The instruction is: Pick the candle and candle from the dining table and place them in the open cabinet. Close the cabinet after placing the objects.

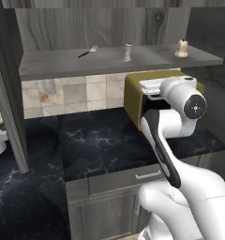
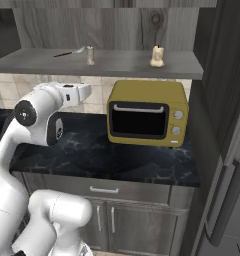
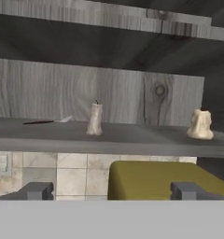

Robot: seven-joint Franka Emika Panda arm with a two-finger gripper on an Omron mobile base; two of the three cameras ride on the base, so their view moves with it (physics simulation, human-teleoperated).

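Kitchen scene, rendered. A glossy black marbled surface (image 2: pixel 92 155) ran along the wall, turning a corner at the left of the left base view. Grey wood-grain base units below it carried a drawer (image 2: pixel 104 190) and doors with slim metal bar handles. A yellow microwave (image 2: pixel 147 112) with a dark glass door and two knobs stood on the surface against the wall. The backsplash (image 1: pixel 72 93) was beige and grey square tile, mottled, with a wall socket (image 3: pixel 2 163) set in it. Light was even and soft, with faint reflections on the marble.
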